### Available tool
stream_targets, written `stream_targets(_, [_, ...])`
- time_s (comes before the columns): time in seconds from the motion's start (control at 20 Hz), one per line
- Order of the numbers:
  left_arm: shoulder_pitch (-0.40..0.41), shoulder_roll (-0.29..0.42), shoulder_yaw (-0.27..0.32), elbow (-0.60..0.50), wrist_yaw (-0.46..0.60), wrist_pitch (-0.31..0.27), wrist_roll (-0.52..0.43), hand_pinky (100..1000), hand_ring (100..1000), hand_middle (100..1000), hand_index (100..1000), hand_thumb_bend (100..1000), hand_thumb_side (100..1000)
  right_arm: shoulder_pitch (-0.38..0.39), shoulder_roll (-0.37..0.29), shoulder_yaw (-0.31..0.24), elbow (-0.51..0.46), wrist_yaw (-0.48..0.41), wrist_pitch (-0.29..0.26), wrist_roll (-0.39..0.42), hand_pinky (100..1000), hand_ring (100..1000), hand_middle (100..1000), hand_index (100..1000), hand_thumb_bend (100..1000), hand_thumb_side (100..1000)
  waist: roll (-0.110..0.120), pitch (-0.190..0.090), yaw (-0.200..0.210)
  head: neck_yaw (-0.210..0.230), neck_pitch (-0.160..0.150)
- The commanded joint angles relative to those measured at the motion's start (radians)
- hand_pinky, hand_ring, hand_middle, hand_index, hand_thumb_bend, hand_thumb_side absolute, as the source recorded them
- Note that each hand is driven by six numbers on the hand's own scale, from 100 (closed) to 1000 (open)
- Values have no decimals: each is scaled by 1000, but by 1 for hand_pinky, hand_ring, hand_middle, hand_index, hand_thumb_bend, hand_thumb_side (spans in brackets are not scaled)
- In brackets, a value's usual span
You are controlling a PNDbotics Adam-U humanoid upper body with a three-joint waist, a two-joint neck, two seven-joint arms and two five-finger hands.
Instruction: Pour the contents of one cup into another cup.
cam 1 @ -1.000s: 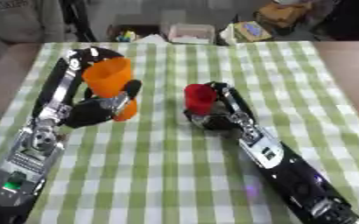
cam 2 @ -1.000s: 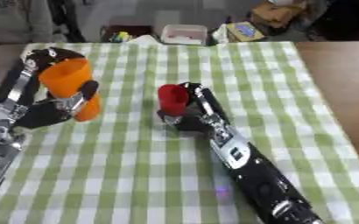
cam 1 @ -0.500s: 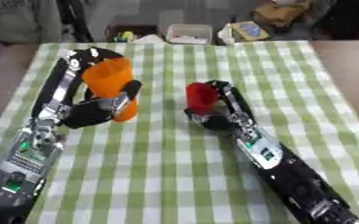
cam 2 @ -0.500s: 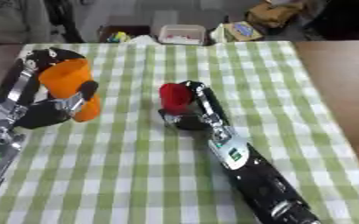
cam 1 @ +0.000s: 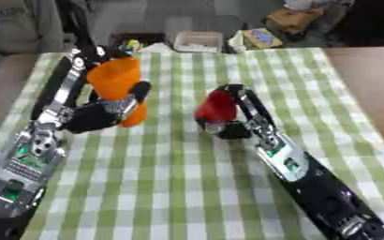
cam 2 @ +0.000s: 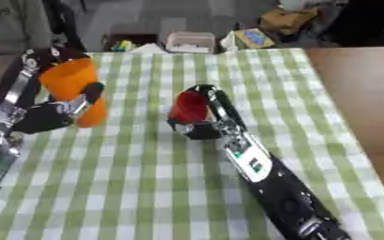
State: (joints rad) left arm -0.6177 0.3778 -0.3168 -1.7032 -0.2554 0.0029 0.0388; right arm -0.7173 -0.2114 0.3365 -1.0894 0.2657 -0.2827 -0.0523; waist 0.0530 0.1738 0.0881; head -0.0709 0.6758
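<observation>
Left robot hand [cam 1: 97, 115] is curled round the orange cup [cam 1: 117, 89], left of centre; right robot hand [cam 1: 232, 123] grips the red cup [cam 1: 216, 107], centre, tilted left toward the orange one.

Left hand [cam 2: 52, 115] is wrapped around an orange cup [cam 2: 74, 89], which sits upright over the left side of the green checked cloth [cam 2: 146, 178]. Right hand [cam 2: 202, 123] has its fingers curled on a red cup [cam 2: 187, 107] near the middle of the cloth, and that one's tilted over toward the orange cup, though the two are well apart. Back edge has a white tray [cam 2: 188, 41] and some blurry clutter.
</observation>
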Motion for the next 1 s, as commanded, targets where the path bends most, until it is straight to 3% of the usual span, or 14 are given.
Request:
stream_targets(0.05, [-31,44,15,-21,8,13,-7,100,132,125,682,431,477,-7,-35,28,-81,-27,6,67,591,557,441,622,244,133,0,-22,-3,7,1])
stream_targets(0.65, [-52,53,10,4,-16,13,-17,100,133,126,682,441,479,3,-63,116,-255,-88,45,245,566,523,440,622,275,161,-8,-30,-27,15,2])
stream_targets(1.0, [-56,57,3,14,-45,4,-26,100,132,126,682,441,482,4,-72,156,-344,-73,62,342,551,501,434,619,292,181,-14,-34,-36,18,2])
